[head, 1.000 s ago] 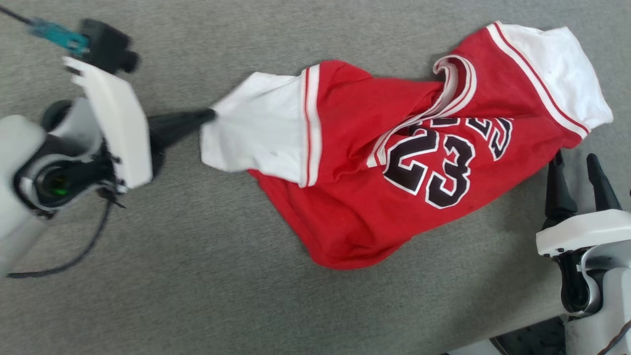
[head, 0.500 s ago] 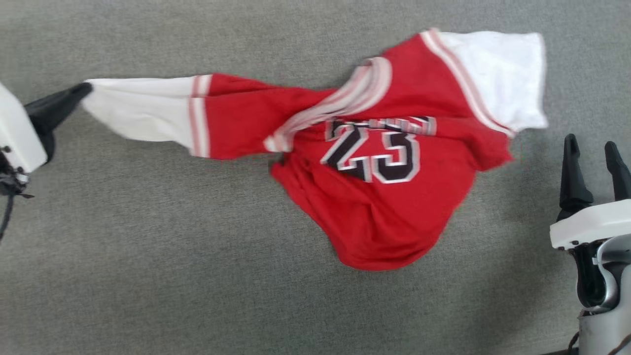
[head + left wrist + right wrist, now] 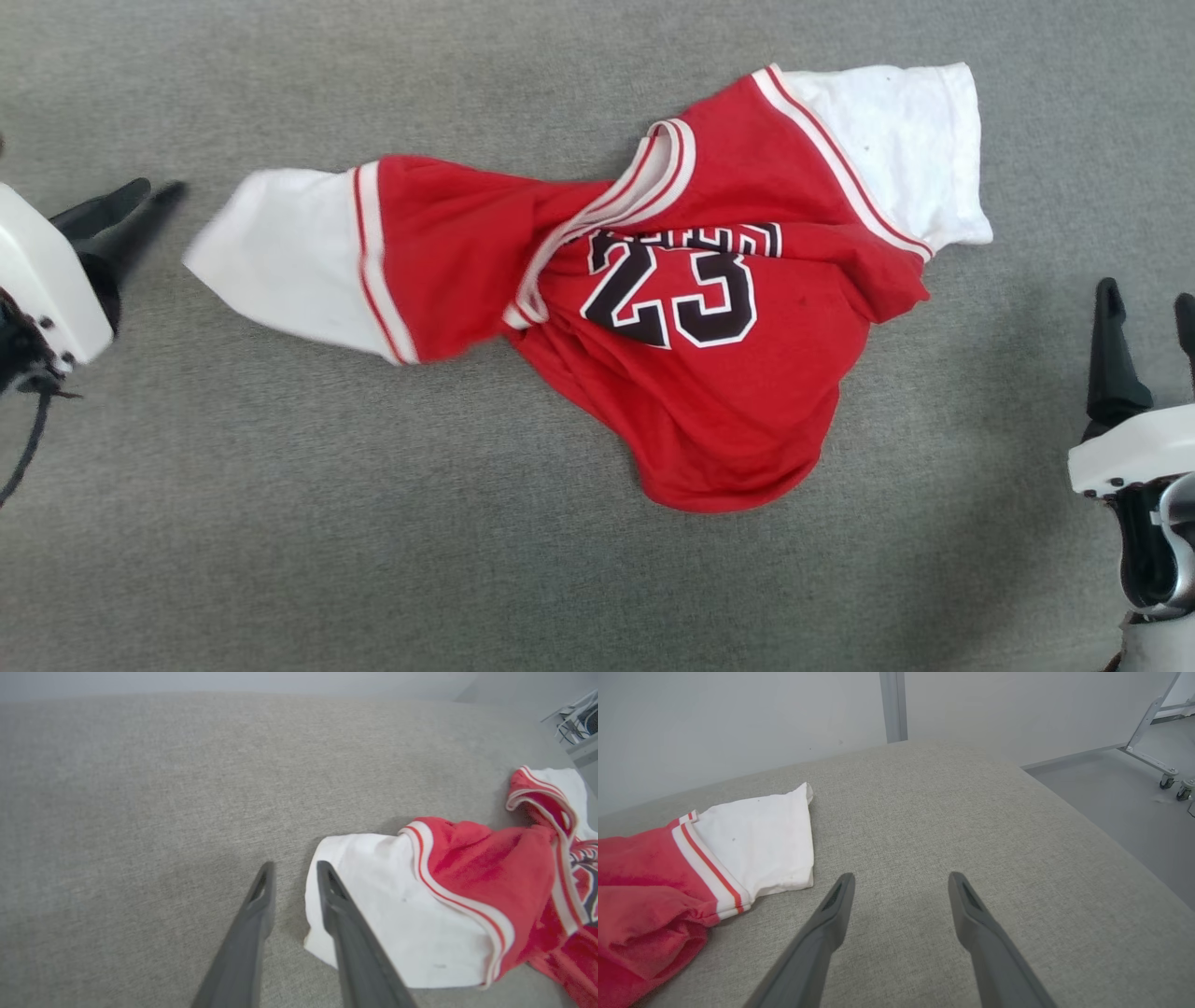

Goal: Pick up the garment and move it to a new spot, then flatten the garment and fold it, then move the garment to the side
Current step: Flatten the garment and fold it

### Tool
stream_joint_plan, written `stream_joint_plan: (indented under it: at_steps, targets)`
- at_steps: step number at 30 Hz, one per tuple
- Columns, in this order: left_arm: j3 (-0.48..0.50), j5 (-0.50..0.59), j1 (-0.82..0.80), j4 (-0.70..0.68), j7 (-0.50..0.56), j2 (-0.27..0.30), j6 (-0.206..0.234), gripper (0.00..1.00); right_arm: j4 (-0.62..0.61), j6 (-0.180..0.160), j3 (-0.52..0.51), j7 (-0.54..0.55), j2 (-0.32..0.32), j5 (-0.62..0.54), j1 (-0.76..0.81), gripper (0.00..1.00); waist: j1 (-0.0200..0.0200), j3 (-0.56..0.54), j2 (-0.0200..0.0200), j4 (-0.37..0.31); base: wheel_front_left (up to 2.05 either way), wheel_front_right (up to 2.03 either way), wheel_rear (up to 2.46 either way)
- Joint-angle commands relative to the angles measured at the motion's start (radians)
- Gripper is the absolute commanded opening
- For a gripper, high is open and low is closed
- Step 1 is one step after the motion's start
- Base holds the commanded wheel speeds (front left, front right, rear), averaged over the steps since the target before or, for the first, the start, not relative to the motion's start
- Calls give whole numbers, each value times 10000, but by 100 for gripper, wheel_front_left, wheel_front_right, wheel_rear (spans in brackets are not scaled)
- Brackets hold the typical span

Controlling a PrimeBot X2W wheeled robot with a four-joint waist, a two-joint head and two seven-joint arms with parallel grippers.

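Red jersey (image 3: pixel 709 373) in a crumpled heap on the grey padded surface (image 3: pixel 373 560), number side up, well in from the edge that drops to the floor (image 3: pixel 1134 826) in the right wrist view. Left sleeve (image 3: pixel 280 261) drawn out flat toward the left gripper (image 3: pixel 159 189); right sleeve (image 3: pixel 896 149) flat on the far side, toward the surface's back edge by the wall (image 3: pixel 738 728); collar (image 3: pixel 653 177) twisted across the chest; lettering above the 23 (image 3: pixel 672 294) half hidden in a crease; lower body bunched into a rounded fold (image 3: pixel 728 457).

Left gripper just beside the cuff of the left sleeve, a strip of bare surface between tips and cloth in the head view, fingers parted by a narrow gap with nothing between them. Right gripper (image 3: pixel 1148 291) well apart from the cloth at the right, fingers spread wide and empty, over bare surface.

Progress, as a judgement: setting down at a spot likely done, with the jersey down and both tools free of it; flattening barely started, one sleeve pulled out but body, collar and hem creased; folding and the move to the side not yet begun. Likely next need: hem and shoulders pulled square before any fold
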Motion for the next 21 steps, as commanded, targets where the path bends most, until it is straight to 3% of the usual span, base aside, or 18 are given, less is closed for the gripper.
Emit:
stream_joint_plan:
  at_steps: [1,10,17,21]
  targets:
    - [-133,331,120,-220,-259,124,26,100,-77,-3,-36,62,-7,-58,77,100,-1,-119,0,112,0,0,0]
    - [-1775,2599,-132,-2345,-1343,942,26,100,-221,-1,-10,334,-7,-135,152,100,-1,-414,0,396,0,0,0]
    - [-2208,5340,233,-4169,-545,1059,26,100,-234,-1,188,362,-8,-37,156,100,-1,-294,0,338,0,0,0]
    - [-2186,6166,520,-4796,188,938,26,100,-136,-1,356,241,-8,98,115,100,-1,-98,0,75,0,0,0]
